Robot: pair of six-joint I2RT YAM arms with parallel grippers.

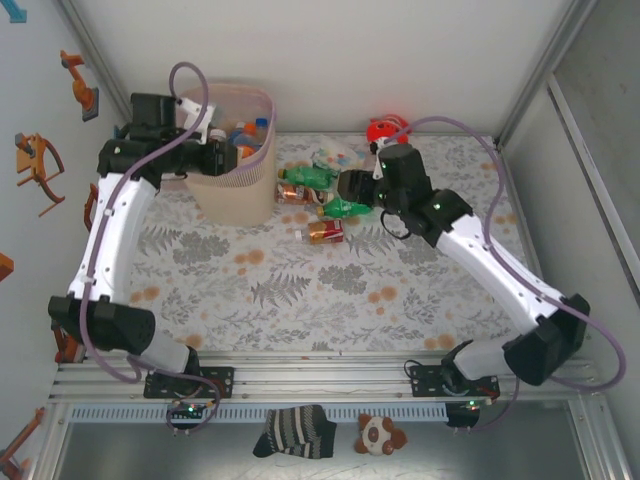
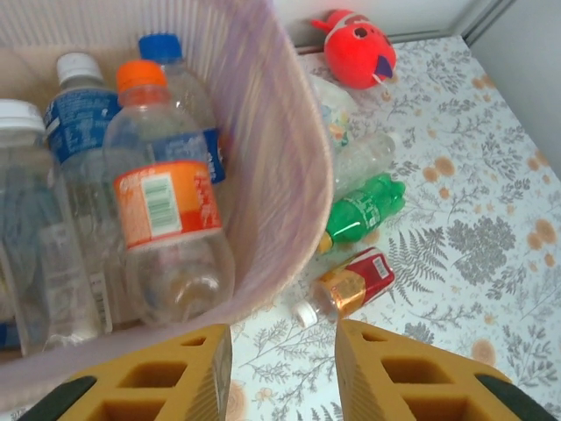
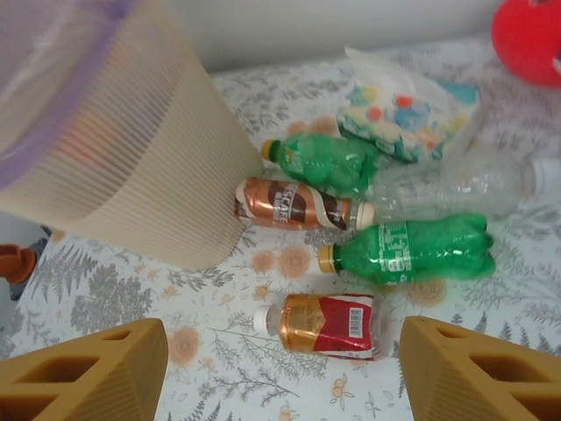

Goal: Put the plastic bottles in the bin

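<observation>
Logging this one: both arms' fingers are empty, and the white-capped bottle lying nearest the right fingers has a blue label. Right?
Not quite: the white-capped bottle has a red label, not blue, as the right wrist view shows. The left fingers and right fingers are indeed empty.

A pale worktop (image 1: 330, 290) printed with grey ferns and orange flowers is lying under even light, plain white panel walls (image 1: 350, 60) are enclosing it, and small orange-brown shapes (image 1: 38, 165), possibly toys, are hanging at left.

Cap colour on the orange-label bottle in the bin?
Orange cap; the left wrist view shows it best.
</observation>
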